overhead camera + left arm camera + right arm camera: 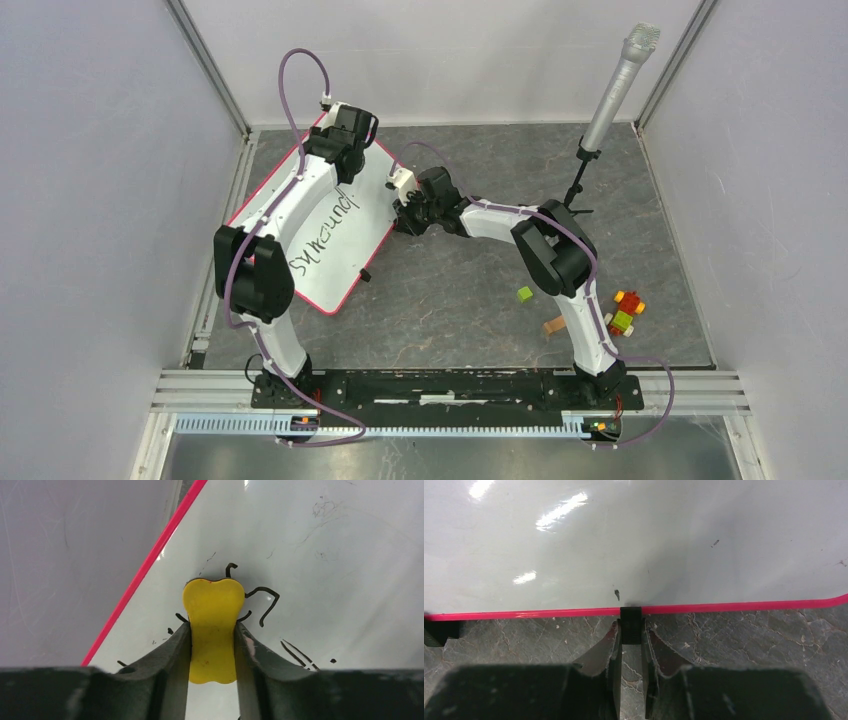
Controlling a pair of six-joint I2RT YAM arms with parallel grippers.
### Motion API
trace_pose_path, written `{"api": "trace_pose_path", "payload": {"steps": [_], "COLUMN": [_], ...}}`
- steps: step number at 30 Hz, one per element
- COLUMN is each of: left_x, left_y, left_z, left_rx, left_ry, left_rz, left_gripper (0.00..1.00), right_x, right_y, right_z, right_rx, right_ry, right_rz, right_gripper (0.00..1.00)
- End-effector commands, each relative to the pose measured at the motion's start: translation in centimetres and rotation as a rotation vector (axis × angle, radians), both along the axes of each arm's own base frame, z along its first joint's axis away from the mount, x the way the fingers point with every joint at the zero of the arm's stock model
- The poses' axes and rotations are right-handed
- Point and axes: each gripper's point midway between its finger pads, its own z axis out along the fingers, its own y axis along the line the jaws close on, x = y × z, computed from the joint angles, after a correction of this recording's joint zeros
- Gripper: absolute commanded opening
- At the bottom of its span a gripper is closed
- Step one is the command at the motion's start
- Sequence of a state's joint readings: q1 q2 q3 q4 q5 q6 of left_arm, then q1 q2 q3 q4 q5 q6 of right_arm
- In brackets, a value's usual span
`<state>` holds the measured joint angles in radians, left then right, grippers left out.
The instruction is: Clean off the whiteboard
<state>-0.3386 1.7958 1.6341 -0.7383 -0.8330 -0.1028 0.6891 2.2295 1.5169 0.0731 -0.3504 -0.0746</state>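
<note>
On the left half of the table lies the whiteboard (335, 278), its near and middle stretch carrying handwriting (322, 235) not yet wiped. At its right rim our right gripper (630, 635) is pinched on a black edge clip (630, 614); if that pinch slips, we judge the board may skate under the wiping. At the far end our left gripper (212, 630) squeezes a yellow eraser (212, 600) among pen strokes (265, 602). Light pressure could smear them, or the eraser could twist loose.

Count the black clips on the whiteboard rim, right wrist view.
2: one clip within the right gripper, another clip at far left. More may be hidden.
</note>
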Motion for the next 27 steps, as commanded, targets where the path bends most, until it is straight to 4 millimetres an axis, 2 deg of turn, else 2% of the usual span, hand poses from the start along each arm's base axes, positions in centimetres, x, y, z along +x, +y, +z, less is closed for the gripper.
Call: {"api": "trace_pose_path", "payload": {"steps": [1,3,7,11,15,17,19,20,23,27], "left_x": [1.8,1.8,1.5,1.6,1.7,1.8,1.9,1.9,1.9,1.9], "left_y": [-0.4,-0.5,-0.6,-0.9,-0.5,-0.7,-0.7,-0.6,-0.7,-0.8], "left_z": [1.5,0.9,0.6,0.7,0.8,0.6,0.5,0.5,0.5,0.5], "left_rx": [-0.020,-0.026,-0.042,-0.060,-0.049,-0.058,-0.063,-0.064,-0.067,-0.071], "left_ry": [-0.046,-0.034,-0.033,-0.043,-0.047,-0.045,-0.045,-0.046,-0.046,-0.044], "left_rz": [-0.035,-0.040,-0.041,-0.050,-0.040,-0.044,-0.045,-0.043,-0.046,-0.050], "left_gripper": [0.48,0.56,0.61,0.60,0.53,0.48,0.45,0.44,0.42,0.41], "right_x": [0.3,0.4,0.3,0.3,0.4,0.5,0.5,0.6,0.7,0.6], "right_y": [-0.6,-0.6,-0.3,-0.4,-0.3,0.0,0.1,0.1,0.1,1.1], "right_z": [0.7,0.7,0.7,0.5,0.5,0.6,0.5,0.5,0.2,0.3], "right_rx": [0.010,0.007,0.017,0.012,0.022,0.033,0.033,0.027,0.006,0.001], "right_ry": [0.032,0.032,0.037,0.042,0.041,0.037,0.035,0.030,0.019,0.008], "right_rz": [-0.015,-0.018,-0.010,-0.014,-0.022,-0.022,-0.023,-0.028,-0.036,-0.018], "right_gripper": [0.00,0.00,0.00,0.00,0.00,0.06,0.22,0.25,0.30,0.31]}}
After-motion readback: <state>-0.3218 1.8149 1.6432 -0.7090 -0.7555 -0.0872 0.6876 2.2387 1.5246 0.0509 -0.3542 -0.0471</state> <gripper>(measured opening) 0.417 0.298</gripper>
